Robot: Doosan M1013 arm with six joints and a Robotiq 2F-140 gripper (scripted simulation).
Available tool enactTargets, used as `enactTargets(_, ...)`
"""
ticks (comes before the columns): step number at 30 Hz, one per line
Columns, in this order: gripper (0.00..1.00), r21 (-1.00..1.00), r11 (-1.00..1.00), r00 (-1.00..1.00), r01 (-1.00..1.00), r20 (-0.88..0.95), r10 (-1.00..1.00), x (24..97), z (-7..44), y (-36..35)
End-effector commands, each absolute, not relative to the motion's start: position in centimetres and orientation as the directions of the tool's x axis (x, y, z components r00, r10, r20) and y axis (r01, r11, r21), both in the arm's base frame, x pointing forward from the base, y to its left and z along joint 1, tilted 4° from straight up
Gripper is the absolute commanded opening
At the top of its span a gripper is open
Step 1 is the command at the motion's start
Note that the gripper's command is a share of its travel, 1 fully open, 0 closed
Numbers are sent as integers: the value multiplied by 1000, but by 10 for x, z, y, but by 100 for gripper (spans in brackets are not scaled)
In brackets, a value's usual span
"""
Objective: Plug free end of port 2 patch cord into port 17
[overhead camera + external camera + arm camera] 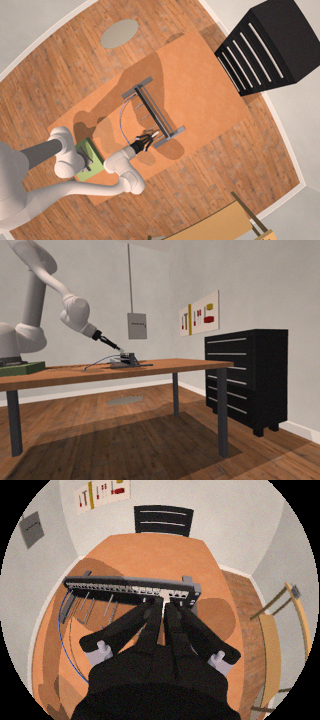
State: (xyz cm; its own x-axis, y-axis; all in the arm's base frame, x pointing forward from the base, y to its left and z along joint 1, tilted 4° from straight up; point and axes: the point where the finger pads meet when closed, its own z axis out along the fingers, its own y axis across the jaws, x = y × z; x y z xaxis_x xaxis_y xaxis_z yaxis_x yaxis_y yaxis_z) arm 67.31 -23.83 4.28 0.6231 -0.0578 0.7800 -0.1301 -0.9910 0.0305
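- The pincer (155, 134) (121, 350) (163, 595) is held with its fingers together, pale at the tips, and is angled down at the front of the rack.
- The rack (153, 111) (132, 359) (125, 582) is stood upright on its feet on the worktop (206, 90) (165, 364) (150, 550); the fingertips are set near its right end in the wrist view, and contact with it cannot be told.
- The blue cord (120, 121) (99, 360) (60, 625) is attached near the rack's left end in that view and is bowed outward in an arc.
- The cord's free end (84, 369) is seen low at the worktop, well apart from the pincer; it seems to be laid on the surface, though it is shown very small.
- The free end is left unplugged.
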Motion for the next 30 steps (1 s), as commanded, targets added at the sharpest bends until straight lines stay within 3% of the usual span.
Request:
enactTargets(1, 0, 33, -991, 621, -128, 782, -54, 663, 53, -237)
enactTargets(18, 0, 33, -991, 621, -128, 782, -54, 578, 122, -224)
enactTargets(30, 0, 33, -991, 620, -129, 783, -54, 570, 129, -223)
